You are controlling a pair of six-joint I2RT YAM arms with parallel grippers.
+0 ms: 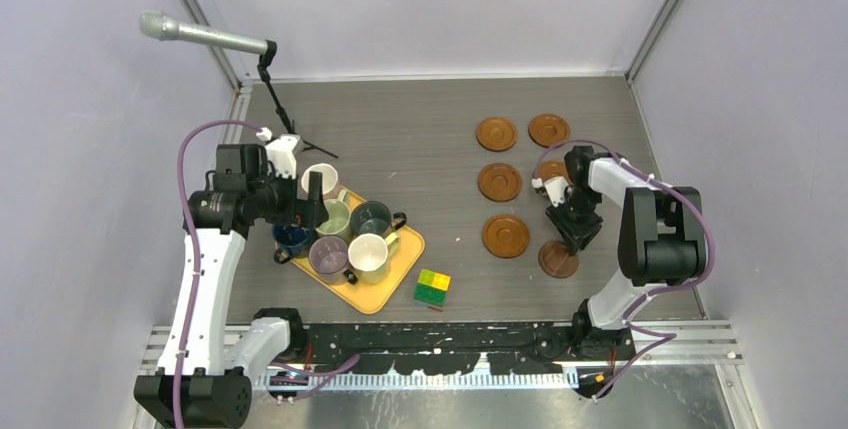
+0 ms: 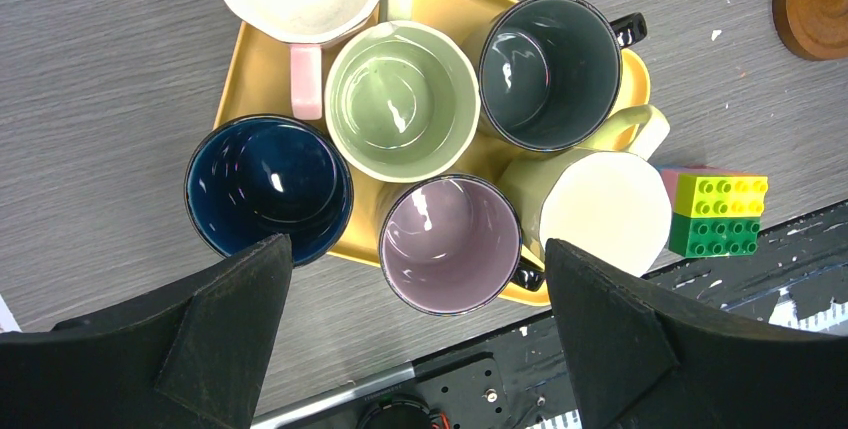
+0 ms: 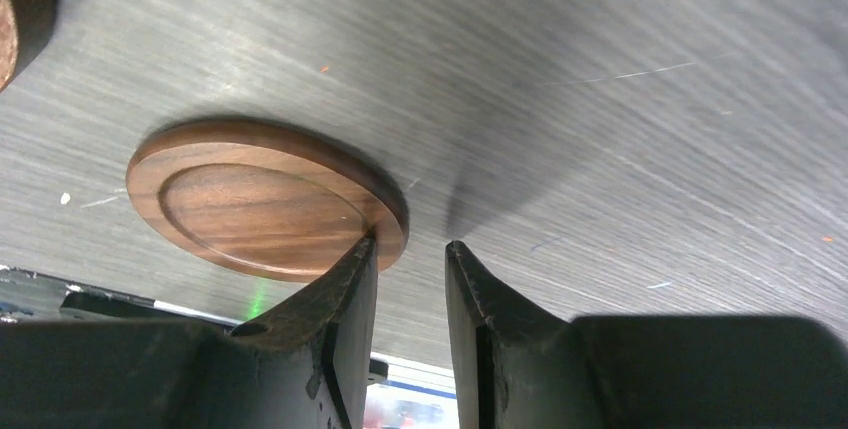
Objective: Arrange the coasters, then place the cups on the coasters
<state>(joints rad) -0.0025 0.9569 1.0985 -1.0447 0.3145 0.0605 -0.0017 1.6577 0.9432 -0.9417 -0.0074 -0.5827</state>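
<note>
Right wrist view: dark brown round wooden coaster (image 3: 265, 214) flat on grey table (image 3: 600, 99), just beside right gripper (image 3: 410, 242), jaws a little apart, holding nothing. Light, stiff, thin; best pinched at raised rim.

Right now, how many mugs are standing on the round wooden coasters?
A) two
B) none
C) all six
B: all six mugs are bunched together at the yellow tray, and the coasters on the other side of the table have nothing on them.
</note>
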